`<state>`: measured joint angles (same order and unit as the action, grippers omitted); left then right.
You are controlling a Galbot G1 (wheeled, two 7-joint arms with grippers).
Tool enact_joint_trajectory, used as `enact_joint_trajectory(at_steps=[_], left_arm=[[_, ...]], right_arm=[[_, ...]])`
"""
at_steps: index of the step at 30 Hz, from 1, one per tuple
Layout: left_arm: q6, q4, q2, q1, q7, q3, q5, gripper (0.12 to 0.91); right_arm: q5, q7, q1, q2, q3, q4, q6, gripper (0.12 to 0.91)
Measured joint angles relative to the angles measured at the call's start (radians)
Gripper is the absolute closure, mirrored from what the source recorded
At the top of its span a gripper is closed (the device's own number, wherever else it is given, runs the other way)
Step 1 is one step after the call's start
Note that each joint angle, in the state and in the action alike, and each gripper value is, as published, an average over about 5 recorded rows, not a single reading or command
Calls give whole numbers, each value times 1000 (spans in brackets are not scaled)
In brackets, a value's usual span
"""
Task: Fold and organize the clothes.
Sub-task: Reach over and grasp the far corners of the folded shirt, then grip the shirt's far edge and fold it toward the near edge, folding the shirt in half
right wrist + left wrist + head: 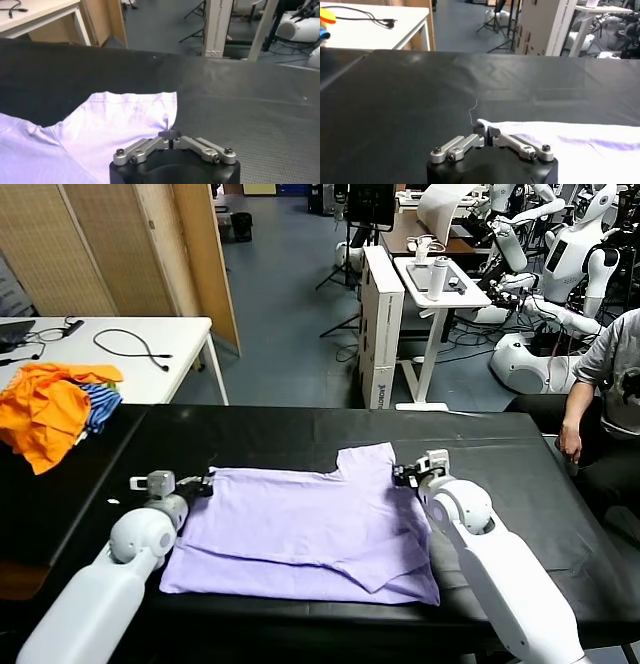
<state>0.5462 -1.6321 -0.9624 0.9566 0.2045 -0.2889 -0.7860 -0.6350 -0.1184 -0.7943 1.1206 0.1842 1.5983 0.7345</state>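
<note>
We see the lavender T-shirt [310,534] flat at the black table's [500,454] centre; our left gripper [207,482] pinches its ten-o'clock corner, our right gripper [400,475] its two-o'clock edge.

Cut off at 6 o'clock in both wrist views: T-shirt [100,130]. Orange clothes heap [50,409] half off at 9 o'clock.
</note>
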Motion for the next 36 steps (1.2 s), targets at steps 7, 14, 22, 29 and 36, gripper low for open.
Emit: enact_joint_trajectory(at_steps=[7, 14, 22, 29, 36], left_arm=[[-10, -63, 7, 37, 3, -45, -15, 841], [-18, -152, 17, 99, 5, -96, -21, 841], [-44, -261, 19, 199, 5, -177, -15, 841], [-52, -321, 15, 278, 6, -237, 3, 841], [-52, -355, 9, 346, 6, -281, 14, 843]], right_arm=[[-32, 18, -43, -23, 31, 71, -58, 885], [-57, 19, -100, -49, 70, 173, -62, 885], [-59, 19, -185, -77, 120, 292, -41, 885], [-59, 14, -275, -97, 164, 378, -7, 885], [-58, 8, -370, -117, 200, 454, 2, 885]])
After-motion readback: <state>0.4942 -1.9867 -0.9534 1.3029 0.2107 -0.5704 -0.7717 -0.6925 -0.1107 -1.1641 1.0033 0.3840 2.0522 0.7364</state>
